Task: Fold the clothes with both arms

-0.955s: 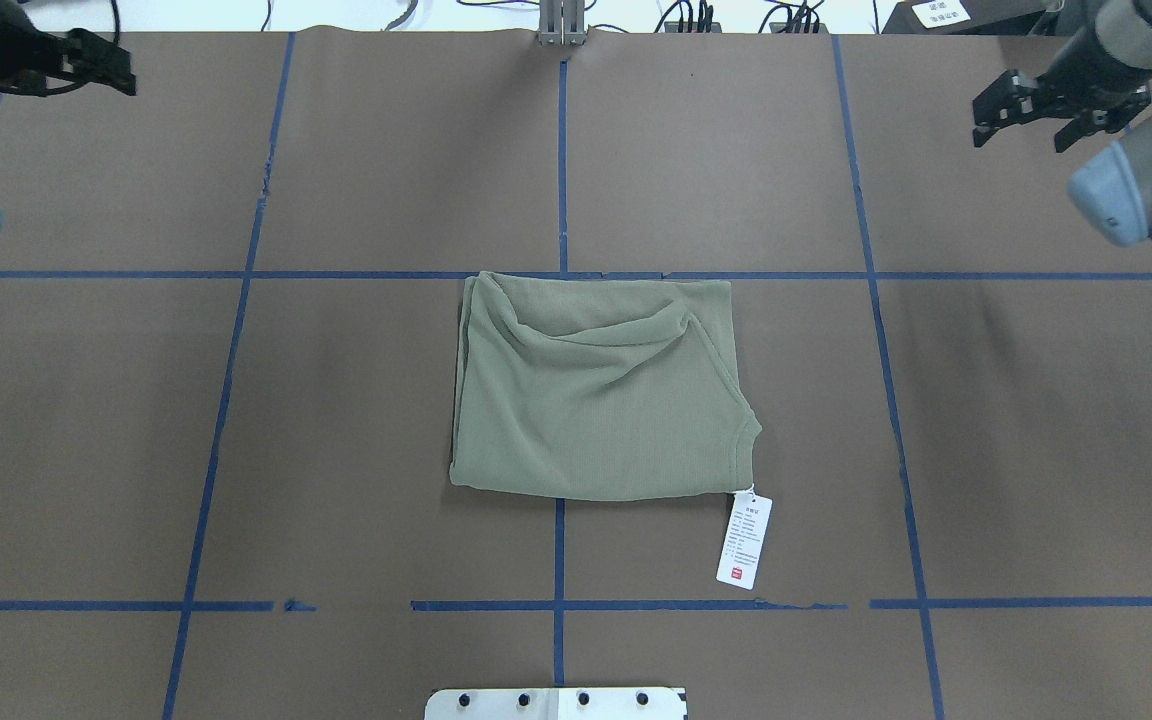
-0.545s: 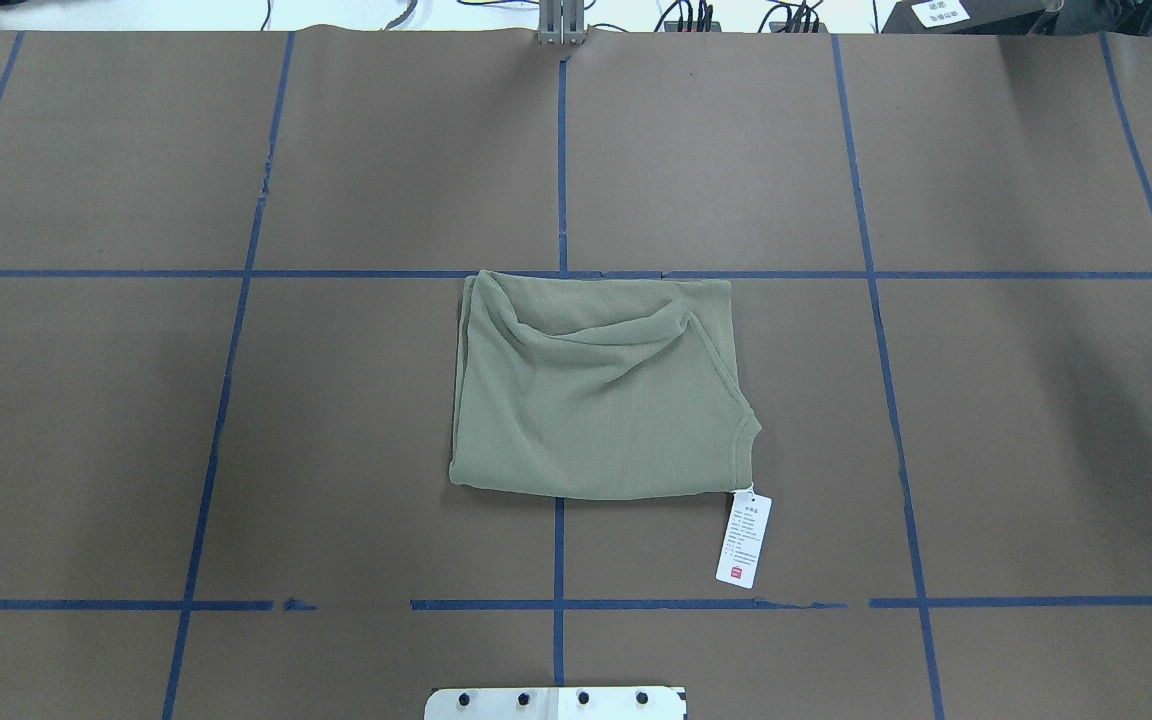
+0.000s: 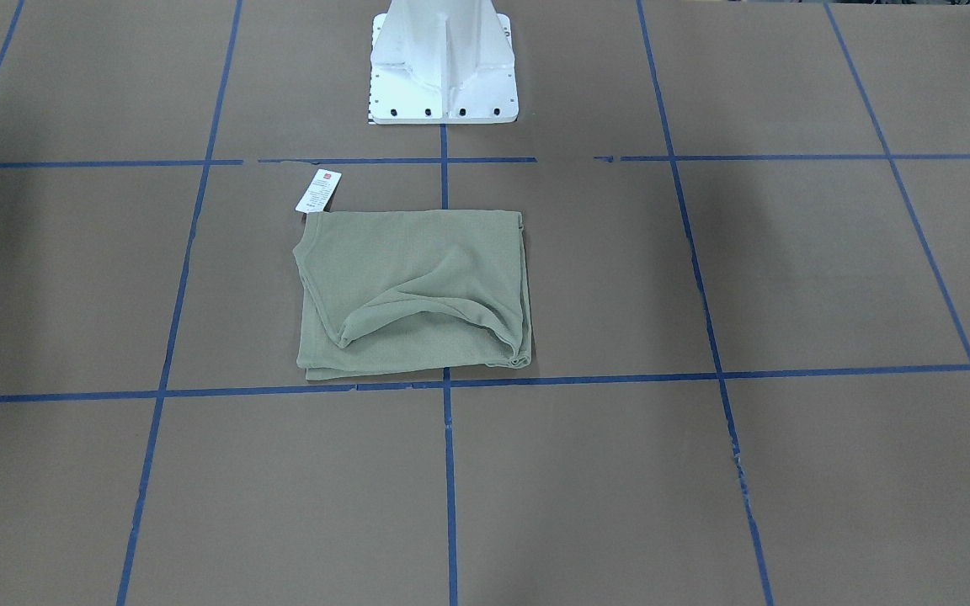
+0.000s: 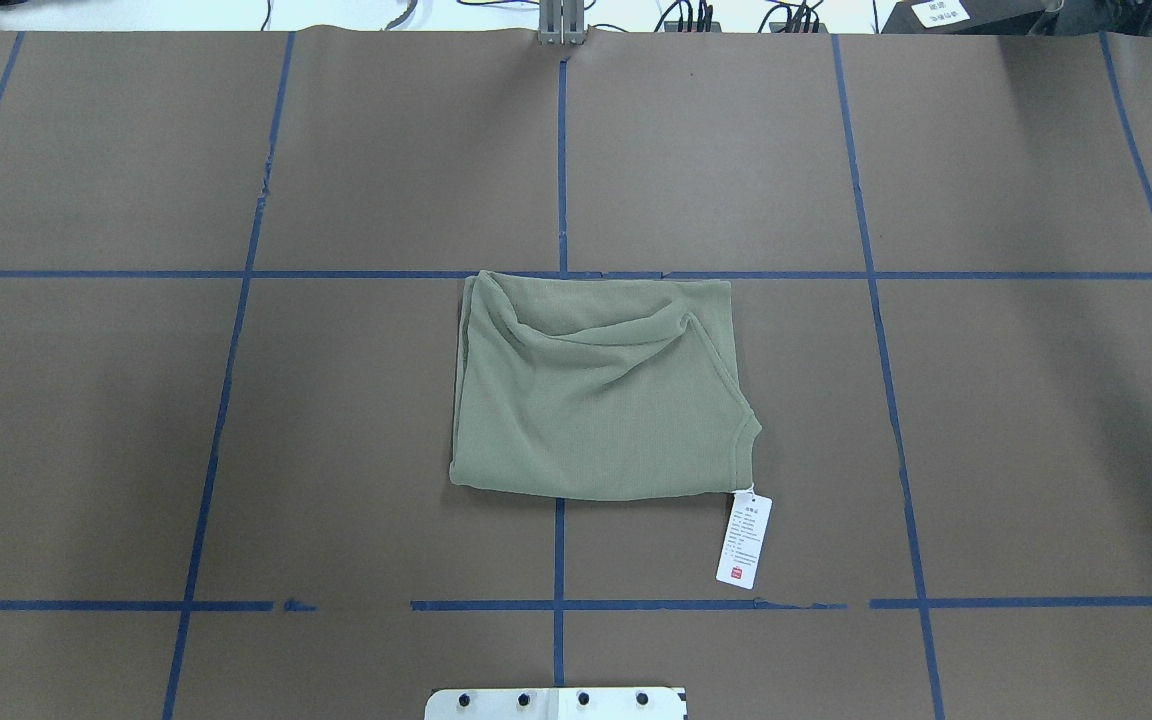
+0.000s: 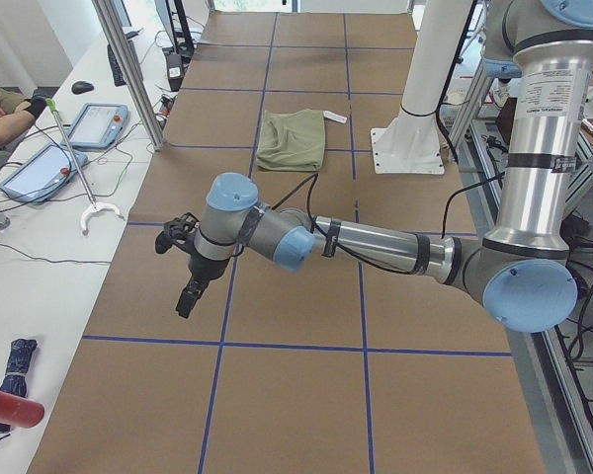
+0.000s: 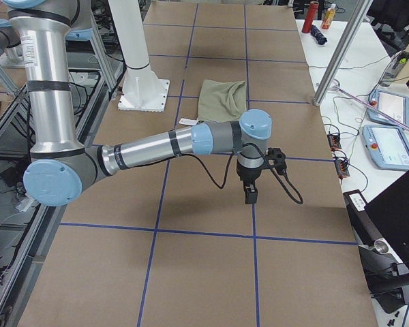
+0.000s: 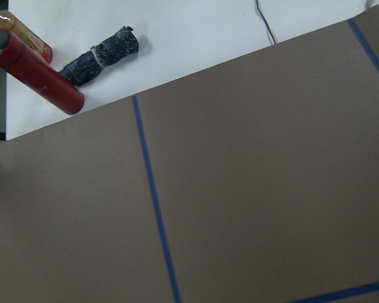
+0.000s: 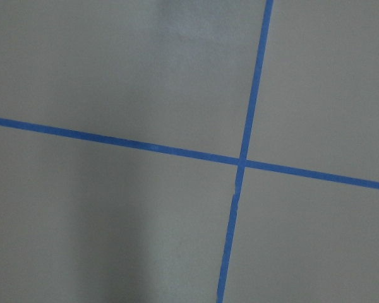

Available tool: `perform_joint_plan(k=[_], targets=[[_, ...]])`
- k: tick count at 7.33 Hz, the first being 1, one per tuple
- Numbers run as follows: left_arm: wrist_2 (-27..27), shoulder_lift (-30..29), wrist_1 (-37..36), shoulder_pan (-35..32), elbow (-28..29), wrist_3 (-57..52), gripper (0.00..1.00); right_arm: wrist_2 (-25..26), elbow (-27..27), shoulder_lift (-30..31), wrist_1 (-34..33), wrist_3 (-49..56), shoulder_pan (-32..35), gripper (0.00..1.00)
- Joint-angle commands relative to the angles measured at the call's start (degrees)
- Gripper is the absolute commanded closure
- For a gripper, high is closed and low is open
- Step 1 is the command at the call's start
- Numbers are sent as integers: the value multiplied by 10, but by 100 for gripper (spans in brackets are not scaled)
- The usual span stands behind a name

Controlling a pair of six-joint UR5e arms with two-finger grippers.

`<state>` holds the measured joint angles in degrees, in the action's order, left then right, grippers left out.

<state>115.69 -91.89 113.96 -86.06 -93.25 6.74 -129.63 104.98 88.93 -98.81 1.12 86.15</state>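
1. Shirt (image 4: 596, 395) lies folded at the centre of the table (image 4: 986, 420), with its tag (image 4: 744, 540) sticking out at one corner.
2. Left gripper (image 5: 187, 296) hangs over the table's left end (grip: cannot tell).
3. Right gripper (image 6: 250, 196) hangs over the right end, grip likewise unclear.

Left arm (image 5: 376, 240) and right arm (image 6: 146, 145): silver-grey tubes, light-blue joint caps (image 5: 529, 294).

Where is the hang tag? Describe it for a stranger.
On the brown table gridded with blue tape lies one folded sage-green shirt. At its corner toward the white pedestal base, on the robot's right, a hang tag sticks out. It is the only white slip, with a red mark at its end.
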Motion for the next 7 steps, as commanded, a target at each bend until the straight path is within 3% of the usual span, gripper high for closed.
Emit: perform_joint_plan(k=[1, 2, 3, 5, 7], targets=[[1, 50, 71, 0, 45, 9, 0, -2, 7, 34, -1, -7, 1, 0], [35, 52, 27, -1, 44, 7, 0, -8, 5, 34, -2, -8, 1, 0], [84, 41, -65, -1, 31, 6, 0, -18, 1, 36, -2, -8, 1, 0], [97, 50, -197, -4, -30, -92, 0, -33, -18, 36, -2, -8, 1, 0], [143, 70, -211, -26, -25, -212, 0, -33, -22, 35, -2, -7, 1, 0]])
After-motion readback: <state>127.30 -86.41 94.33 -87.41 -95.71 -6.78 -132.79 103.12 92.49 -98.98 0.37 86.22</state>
